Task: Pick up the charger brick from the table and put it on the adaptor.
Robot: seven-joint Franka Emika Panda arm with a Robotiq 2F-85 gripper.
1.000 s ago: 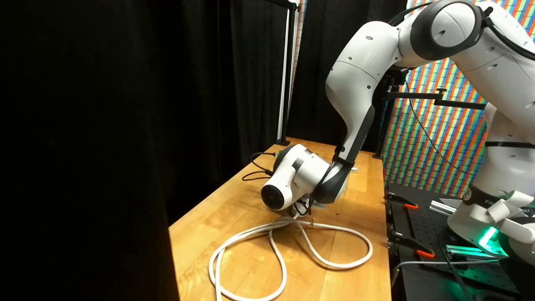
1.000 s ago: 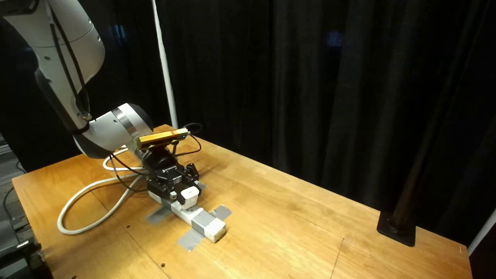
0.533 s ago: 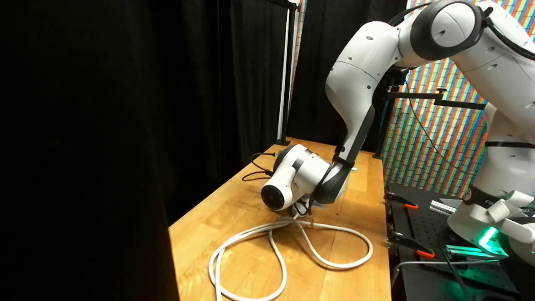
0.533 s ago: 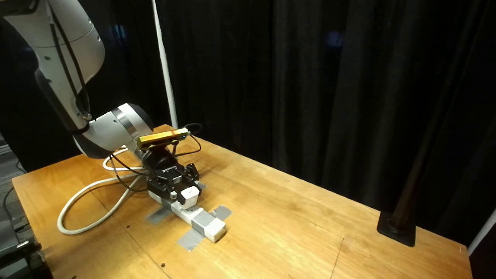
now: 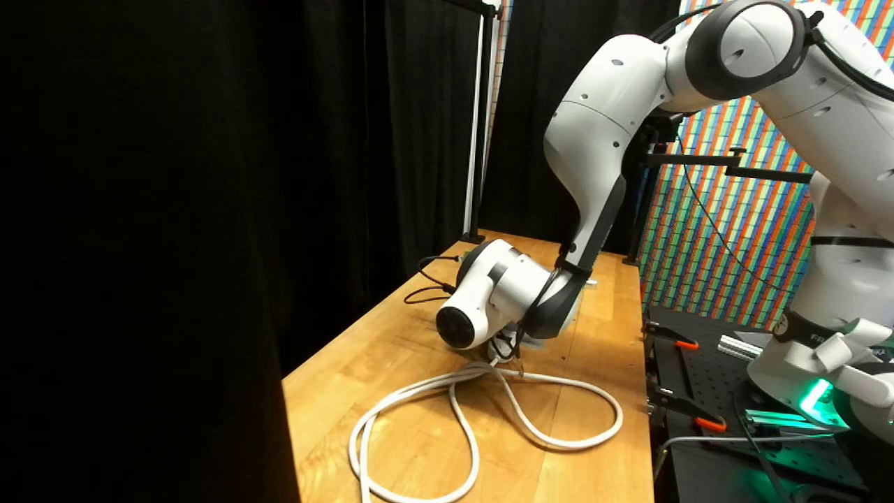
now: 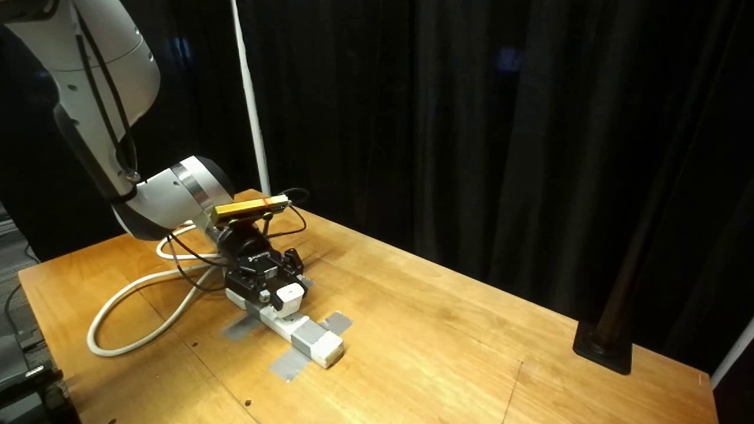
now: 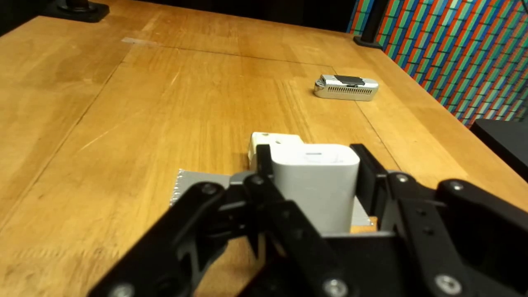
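- Left of my gripper [image 6: 290, 296], in an exterior view, the thick white cable [image 6: 106, 353] is looping over the table [image 6: 412, 341].
- My gripper is holding the charger brick [image 7: 315, 189] off the table, squeezing it from two sides.
- Under my gripper the adaptor [image 6: 285, 325] is lying taped down, running on to the right; whether the brick's hidden underside is touching it, I cannot tell.
- I am judging the pick done and the placing in hand; the next move is calling for squaring the brick over the adaptor, pressing down gently, and letting go only once it is sitting firm.
- Near my gripper, rightward, grey tape [image 6: 339, 322] is sticking to the table; well apart, a black stand foot [image 6: 604, 350] is standing.
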